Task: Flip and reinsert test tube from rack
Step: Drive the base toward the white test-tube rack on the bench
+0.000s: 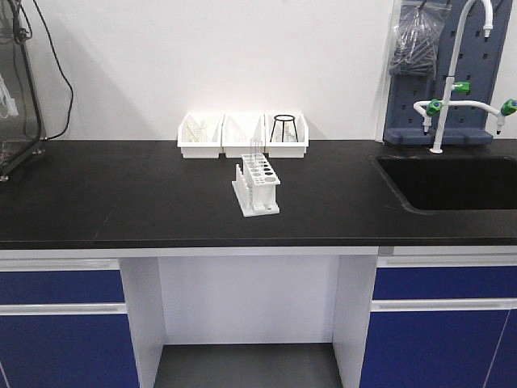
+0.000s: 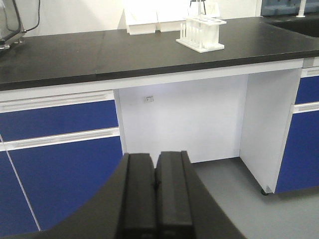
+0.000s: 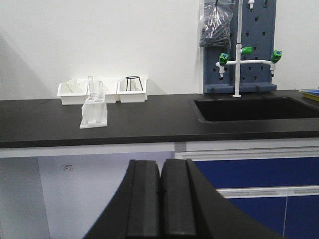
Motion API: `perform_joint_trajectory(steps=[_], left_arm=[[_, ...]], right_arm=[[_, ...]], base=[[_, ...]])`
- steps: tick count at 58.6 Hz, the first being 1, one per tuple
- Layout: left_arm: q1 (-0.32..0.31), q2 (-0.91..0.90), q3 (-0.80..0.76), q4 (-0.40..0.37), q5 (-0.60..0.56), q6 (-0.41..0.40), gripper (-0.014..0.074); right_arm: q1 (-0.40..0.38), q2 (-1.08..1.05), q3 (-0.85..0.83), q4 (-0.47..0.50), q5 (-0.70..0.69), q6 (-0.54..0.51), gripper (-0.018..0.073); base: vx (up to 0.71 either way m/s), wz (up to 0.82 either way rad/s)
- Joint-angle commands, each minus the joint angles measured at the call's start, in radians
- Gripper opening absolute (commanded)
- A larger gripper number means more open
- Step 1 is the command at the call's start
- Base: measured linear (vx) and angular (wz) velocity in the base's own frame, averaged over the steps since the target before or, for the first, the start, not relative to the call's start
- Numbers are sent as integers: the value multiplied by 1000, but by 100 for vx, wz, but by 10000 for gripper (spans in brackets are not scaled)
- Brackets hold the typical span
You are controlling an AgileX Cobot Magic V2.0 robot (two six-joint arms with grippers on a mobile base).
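The white rack (image 1: 257, 187) stands on the black counter (image 1: 121, 194), in front of the bins. A clear test tube (image 1: 256, 151) stands upright in a hole at its far end, rising above the top plate. The rack (image 2: 201, 34) shows far off in the left wrist view, and rack (image 3: 94, 113) and test tube (image 3: 91, 84) in the right wrist view. My left gripper (image 2: 156, 162) is shut and empty, low in front of the cabinets. My right gripper (image 3: 160, 167) is shut and empty too, above counter height. Neither arm shows in the front view.
Three white bins (image 1: 242, 135) line the wall behind the rack; one holds a black wire stand (image 1: 284, 127). A sink (image 1: 452, 182) with a white tap (image 1: 448, 105) is sunk in the counter at right. Blue cabinets (image 1: 56, 323) flank a knee recess below.
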Motion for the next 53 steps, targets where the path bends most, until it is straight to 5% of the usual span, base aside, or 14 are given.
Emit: perform_joint_trajectory(steps=[1, 53], left_arm=[[0, -8, -4, -5, -80, -9, -6], [0, -8, -4, -5, -80, -9, -6]], right_arm=[[-4, -13, 3, -5, -75, -9, -11], [-4, -13, 3, -5, -76, -9, -11]], base=[[0, 0], [1, 0]])
